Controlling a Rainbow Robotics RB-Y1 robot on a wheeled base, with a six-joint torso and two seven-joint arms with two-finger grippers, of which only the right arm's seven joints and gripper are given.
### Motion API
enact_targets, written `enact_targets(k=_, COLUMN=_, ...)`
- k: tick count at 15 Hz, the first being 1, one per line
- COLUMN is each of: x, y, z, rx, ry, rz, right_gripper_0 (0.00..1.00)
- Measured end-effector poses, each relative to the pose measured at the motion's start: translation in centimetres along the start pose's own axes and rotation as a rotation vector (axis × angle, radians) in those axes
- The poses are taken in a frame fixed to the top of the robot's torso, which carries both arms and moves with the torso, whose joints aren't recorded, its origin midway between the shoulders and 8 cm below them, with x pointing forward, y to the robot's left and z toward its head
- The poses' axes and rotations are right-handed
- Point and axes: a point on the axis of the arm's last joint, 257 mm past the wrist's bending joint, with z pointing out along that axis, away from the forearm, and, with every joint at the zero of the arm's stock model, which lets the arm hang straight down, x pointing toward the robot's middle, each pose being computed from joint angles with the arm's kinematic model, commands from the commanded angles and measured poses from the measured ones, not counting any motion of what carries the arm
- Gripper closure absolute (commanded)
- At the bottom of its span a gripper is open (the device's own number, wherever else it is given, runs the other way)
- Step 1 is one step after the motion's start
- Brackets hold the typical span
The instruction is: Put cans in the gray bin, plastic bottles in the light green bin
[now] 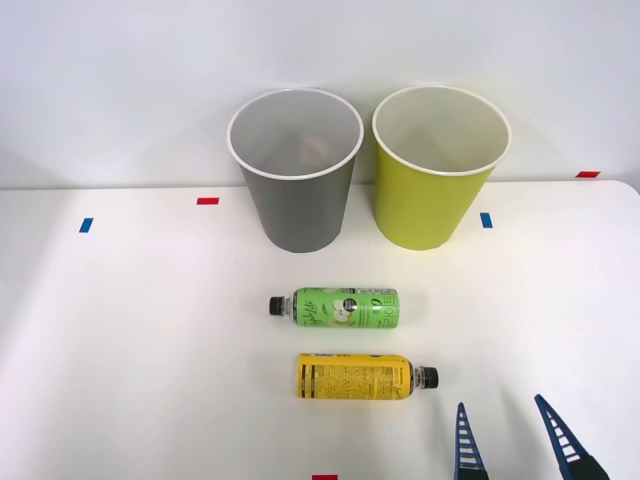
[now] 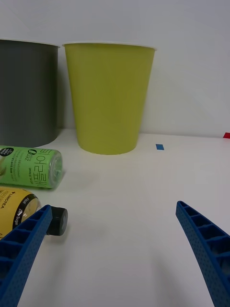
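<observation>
Spread wide and holding nothing, the jaws of the right gripper (image 1: 510, 440) sit low over the near edge of the white table (image 1: 120, 340), just to the right of the yellow bottle (image 1: 358, 377). From the wrist view the gripper (image 2: 115, 240) has one blue finger (image 2: 26, 240) right beside that bottle's black cap (image 2: 57, 220), so the opening looks set for a grab at the cap end, though the body lies off to one side and the hand would probably need to shift toward it first

Both bottles lie on their sides, which keeps them from tipping but means they could roll if nudged. The green bottle (image 1: 338, 308) lies just behind the yellow one with its cap pointing the opposite way, apart from it, leaving room for fingers between

Behind them the gray bin (image 1: 297, 205) and the light green bin (image 1: 432, 205) stand upright side by side, mouths open upward for dropping things in. The light green bin is on the working arm's side, a short carry for either bottle. Only a faint patch of light shows inside the gray bin. Neither bottle has been binned yet
</observation>
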Motion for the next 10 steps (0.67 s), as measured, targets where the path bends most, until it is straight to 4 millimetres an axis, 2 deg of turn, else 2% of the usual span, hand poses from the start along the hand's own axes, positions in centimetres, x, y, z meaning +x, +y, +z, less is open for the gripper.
enact_targets(k=10, x=0.0, y=0.0, z=0.0, rx=0.0, ry=0.0, rz=0.0, right_gripper_0=0.11)
